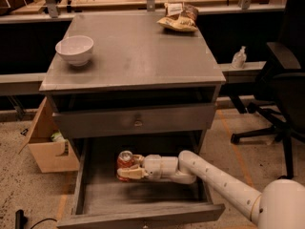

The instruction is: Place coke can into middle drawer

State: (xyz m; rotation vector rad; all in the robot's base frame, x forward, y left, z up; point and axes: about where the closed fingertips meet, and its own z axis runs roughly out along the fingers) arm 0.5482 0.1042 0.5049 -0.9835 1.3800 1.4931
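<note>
The middle drawer is pulled out under the cabinet, a wide grey tray with a bare floor. The coke can, red with a silver top, stands upright inside it near the back, low over or on the floor. My gripper reaches in from the right and is shut on the coke can, its tan fingers wrapped around the lower part. The white arm stretches from the lower right corner into the drawer.
A white bowl and a tan snack bag sit on the grey cabinet top. The drawer above with a round knob is closed. A cardboard box stands left; an office chair stands right.
</note>
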